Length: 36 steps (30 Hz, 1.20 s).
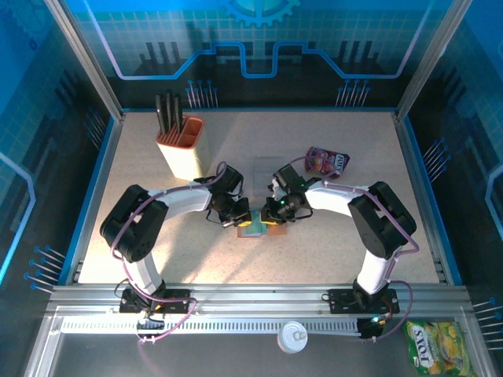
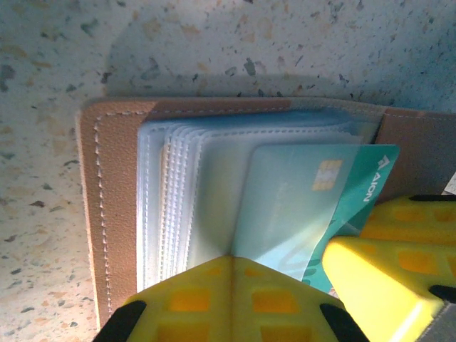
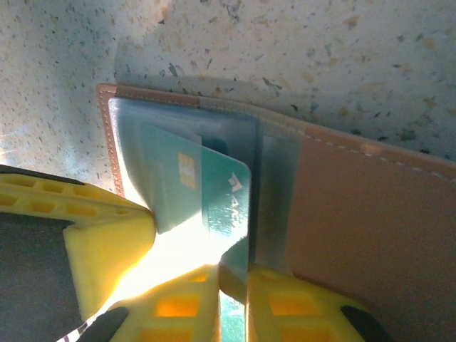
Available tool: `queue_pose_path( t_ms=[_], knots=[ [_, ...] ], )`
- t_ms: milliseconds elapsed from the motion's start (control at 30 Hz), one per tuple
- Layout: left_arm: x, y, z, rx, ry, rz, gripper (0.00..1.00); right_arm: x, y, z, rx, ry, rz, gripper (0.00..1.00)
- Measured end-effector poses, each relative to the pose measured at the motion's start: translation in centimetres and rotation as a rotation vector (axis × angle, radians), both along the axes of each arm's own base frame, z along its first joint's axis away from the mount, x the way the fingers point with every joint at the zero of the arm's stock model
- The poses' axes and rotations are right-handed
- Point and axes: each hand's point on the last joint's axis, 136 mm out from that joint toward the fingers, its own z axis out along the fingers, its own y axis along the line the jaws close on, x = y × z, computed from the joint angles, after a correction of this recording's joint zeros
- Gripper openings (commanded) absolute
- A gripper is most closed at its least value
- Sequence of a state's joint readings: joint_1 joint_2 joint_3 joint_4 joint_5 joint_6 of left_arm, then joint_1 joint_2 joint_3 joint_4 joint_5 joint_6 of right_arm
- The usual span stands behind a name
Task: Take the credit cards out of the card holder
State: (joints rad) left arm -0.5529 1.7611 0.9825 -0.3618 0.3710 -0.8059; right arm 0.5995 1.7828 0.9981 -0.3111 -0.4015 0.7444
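The brown leather card holder (image 2: 114,199) lies open on the speckled table, its clear sleeves fanned out. My left gripper (image 2: 231,258) is shut on one sleeve (image 2: 285,199) that holds a teal credit card with a gold chip. That card (image 3: 224,192) sticks partly out of the sleeve, and my right gripper (image 3: 234,281) is closing on its near edge. From above, both grippers, left (image 1: 242,217) and right (image 1: 275,214), meet over the card holder (image 1: 275,230) at mid-table. The other gripper's yellow finger shows in each wrist view.
An orange-and-cream knife block (image 1: 181,145) stands at the back left. A purple-pink snack pouch (image 1: 326,161) lies at the back right, a clear plastic case (image 1: 263,169) just behind the grippers. Off the table in front are a white lid (image 1: 293,336) and a yellow snack bag (image 1: 436,345).
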Motion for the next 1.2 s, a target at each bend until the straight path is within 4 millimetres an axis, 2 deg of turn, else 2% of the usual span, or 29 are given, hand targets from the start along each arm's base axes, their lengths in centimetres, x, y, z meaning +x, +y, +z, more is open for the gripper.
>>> queue_pose_path(
  t_ms=[267,567,800,1033,1200],
  knots=[
    [0.0,0.0,0.0,0.0,0.0,0.0,0.0,0.1,-0.3,0.6,0.016,-0.022,-0.007,0.12],
    [0.0,0.0,0.0,0.0,0.0,0.0,0.0,0.6,-1.9,2.2,0.028,-0.056,-0.043,0.09],
    [0.0,0.0,0.2,-0.003,-0.003,0.0,0.04,0.7,-2.7,3.9,0.025,-0.099,-0.041,0.02],
    [0.4,-0.3,1.7,-0.03,-0.039,-0.002,0.05,0.8,-3.0,4.7,-0.01,-0.145,0.027,0.0],
    [0.6,-0.3,2.8,-0.048,-0.063,0.001,0.05,2.0,-3.1,6.4,-0.061,-0.261,0.163,0.0]
  ],
)
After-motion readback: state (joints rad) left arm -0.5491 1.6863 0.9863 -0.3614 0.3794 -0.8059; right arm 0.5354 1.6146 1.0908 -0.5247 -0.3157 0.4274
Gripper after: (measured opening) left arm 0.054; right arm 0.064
